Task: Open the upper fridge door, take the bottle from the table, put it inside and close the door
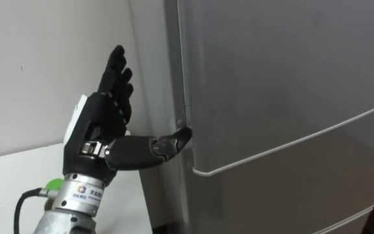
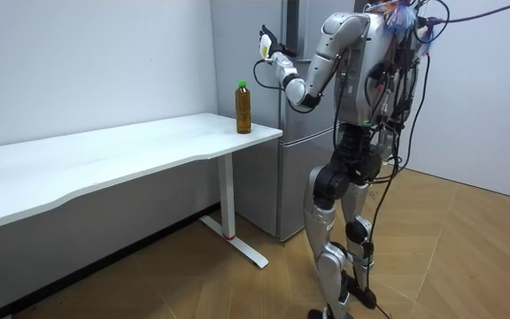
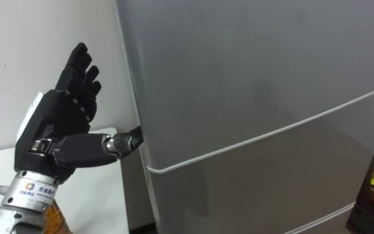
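Left hand (image 1: pixel 99 127) fingers (image 1: pixel 117 75) straight, thumb on upper fridge door (image 1: pixel 284 71) edge; gotta hook fingers behind it, then pull slow.

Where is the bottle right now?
The bottle stands upright on the corner of the white table nearest the fridge, at the room view's left of the robot. The left hand, at the fridge door's edge, is empty.

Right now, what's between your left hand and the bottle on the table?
Nothing lies there. In the room view the open left hand, up at the fridge edge, hangs above the bottle, and the stretch between them is bare.
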